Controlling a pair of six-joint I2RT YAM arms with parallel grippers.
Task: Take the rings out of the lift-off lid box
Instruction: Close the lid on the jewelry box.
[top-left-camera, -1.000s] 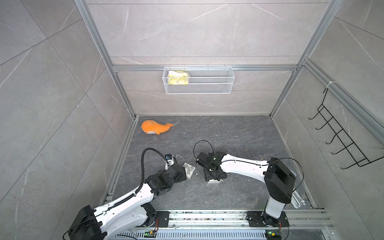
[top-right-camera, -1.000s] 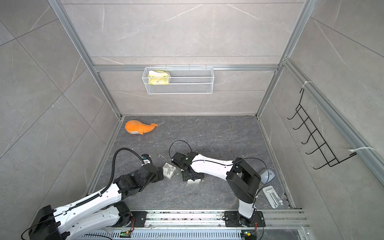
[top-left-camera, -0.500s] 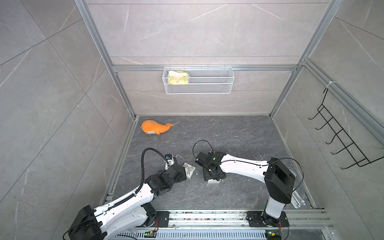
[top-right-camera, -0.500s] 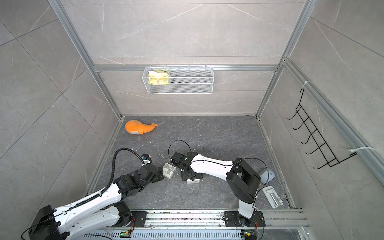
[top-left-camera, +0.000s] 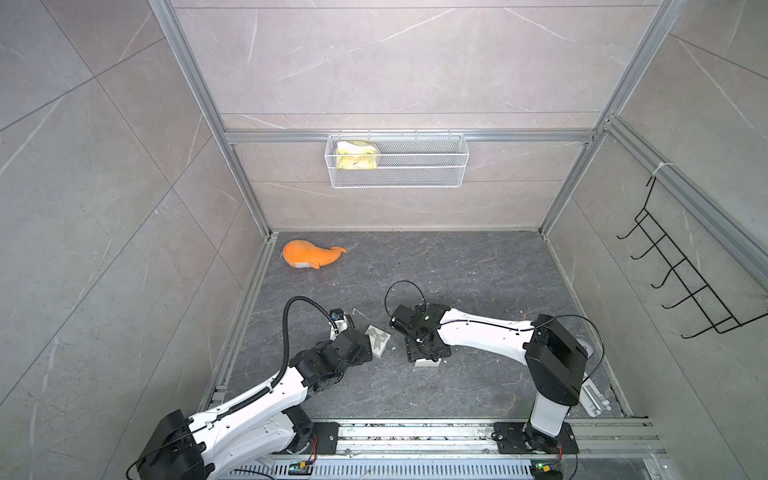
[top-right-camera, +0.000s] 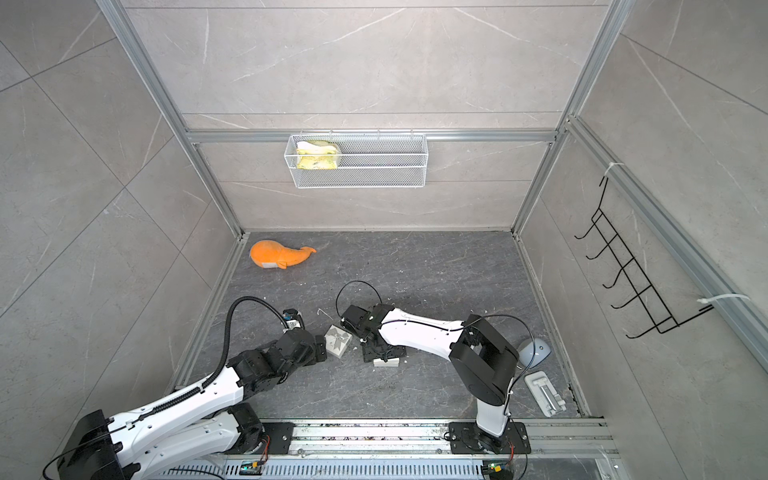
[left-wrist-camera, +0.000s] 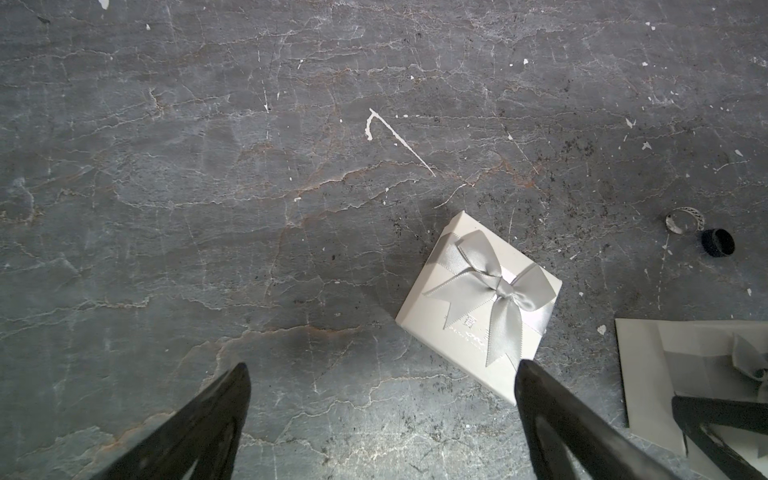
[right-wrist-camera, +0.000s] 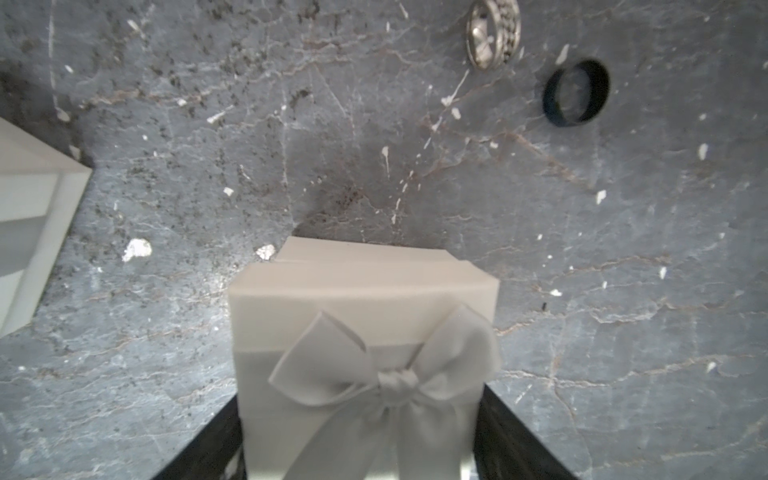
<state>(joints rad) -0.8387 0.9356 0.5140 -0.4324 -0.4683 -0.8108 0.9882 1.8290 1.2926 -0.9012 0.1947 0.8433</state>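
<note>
Nothing has visibly moved: left end effector spread wide beside second bowed box, right end effector clamped on bowed white box, black ring ahead.

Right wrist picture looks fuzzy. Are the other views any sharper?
Right wrist view: the bowed box close to the lens is soft, the black ring on the floor a little crisper. Left wrist view: the other gift box is sharp, ribbon sheen included. Both top views: even light, faint shadows, frame posts splaying outward from the wide lens.
</note>
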